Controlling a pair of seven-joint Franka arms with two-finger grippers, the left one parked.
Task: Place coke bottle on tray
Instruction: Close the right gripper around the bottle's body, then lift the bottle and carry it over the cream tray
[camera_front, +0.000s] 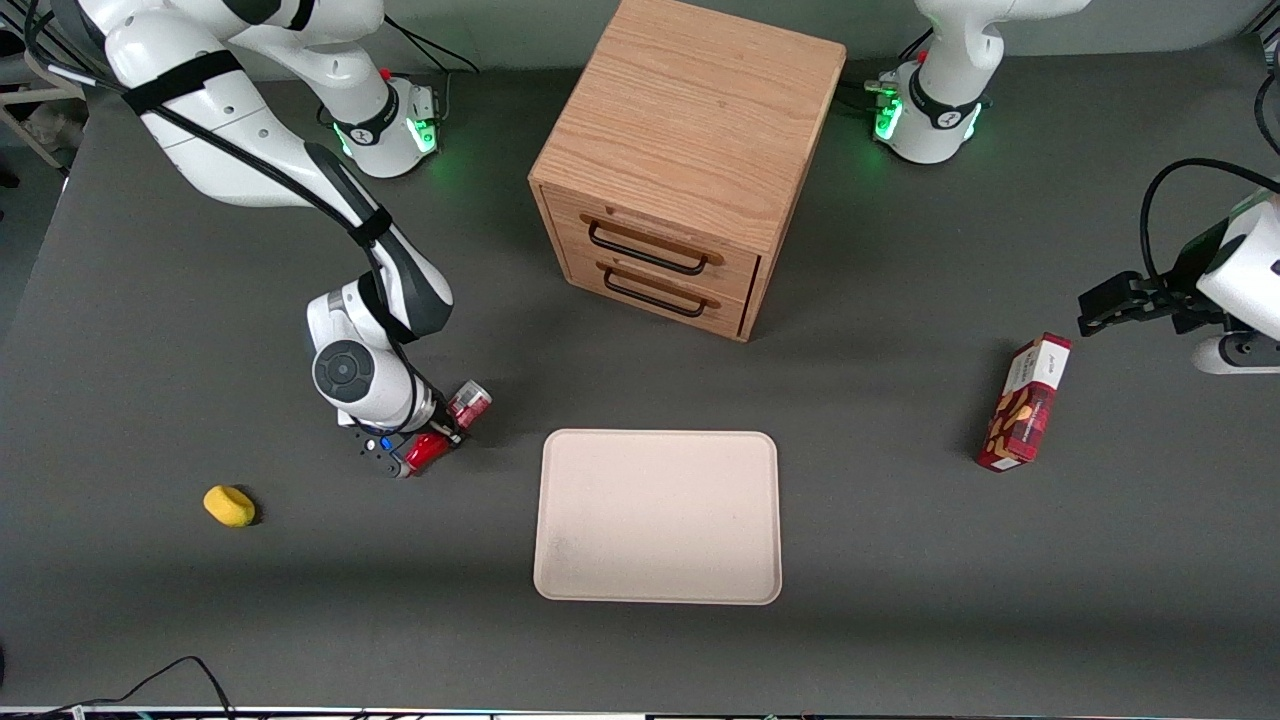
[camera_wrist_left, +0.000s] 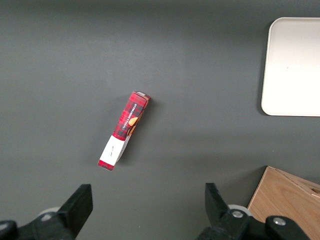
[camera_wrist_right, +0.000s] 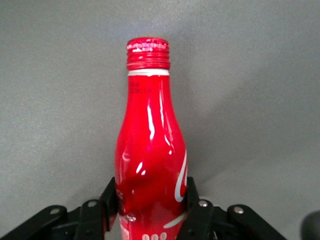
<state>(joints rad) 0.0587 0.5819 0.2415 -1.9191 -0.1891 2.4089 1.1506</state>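
Observation:
The coke bottle (camera_wrist_right: 150, 145) is red with white script and a red cap, and my right gripper (camera_wrist_right: 151, 205) is shut on its lower body, one finger (camera_wrist_right: 111, 200) on each side. In the front view the gripper (camera_front: 437, 432) holds the bottle (camera_front: 468, 404) tilted, low over the table, silvery base end up and red cap end down. It is beside the beige tray (camera_front: 657, 516), toward the working arm's end, about a bottle's length from the tray's rim. The tray holds nothing. Its corner also shows in the left wrist view (camera_wrist_left: 292, 65).
A wooden two-drawer cabinet (camera_front: 690, 160) stands farther from the front camera than the tray. A red snack box (camera_front: 1025, 403) lies toward the parked arm's end and shows in the left wrist view (camera_wrist_left: 124, 131). A yellow lump (camera_front: 229, 505) lies toward the working arm's end.

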